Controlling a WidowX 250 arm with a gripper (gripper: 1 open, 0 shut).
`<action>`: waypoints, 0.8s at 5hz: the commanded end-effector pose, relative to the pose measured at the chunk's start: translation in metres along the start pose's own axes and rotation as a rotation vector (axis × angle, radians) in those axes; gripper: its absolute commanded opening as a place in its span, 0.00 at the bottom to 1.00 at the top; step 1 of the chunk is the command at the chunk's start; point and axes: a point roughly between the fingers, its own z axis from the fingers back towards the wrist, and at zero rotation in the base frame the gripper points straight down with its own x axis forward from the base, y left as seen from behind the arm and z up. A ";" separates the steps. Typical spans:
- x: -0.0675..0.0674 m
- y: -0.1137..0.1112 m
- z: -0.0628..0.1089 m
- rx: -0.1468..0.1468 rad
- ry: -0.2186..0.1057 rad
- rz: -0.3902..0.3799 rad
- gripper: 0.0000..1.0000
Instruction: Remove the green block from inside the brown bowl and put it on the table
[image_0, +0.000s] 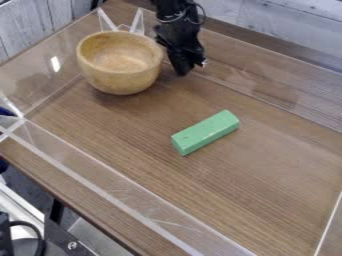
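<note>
The green block (206, 132) lies flat on the brown wood-grain table (120, 150), right of centre and well outside the bowl. The brown bowl (120, 62) stands at the back left, and its pale inside shows nothing in it. My black gripper (185, 68) points down, low over the table just beside the bowl's right rim. Its fingers are shut with nothing visible between them. I cannot tell whether it touches the rim.
Clear acrylic walls (80, 175) run around the table's edges, with one close behind the bowl and arm. Bare tabletop lies between the bowl and the block and in front of the block.
</note>
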 end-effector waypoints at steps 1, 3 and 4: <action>0.003 0.006 0.007 0.005 -0.031 -0.005 0.00; 0.004 0.003 0.004 -0.008 -0.041 -0.029 0.00; 0.004 0.002 0.005 -0.017 -0.033 -0.041 0.00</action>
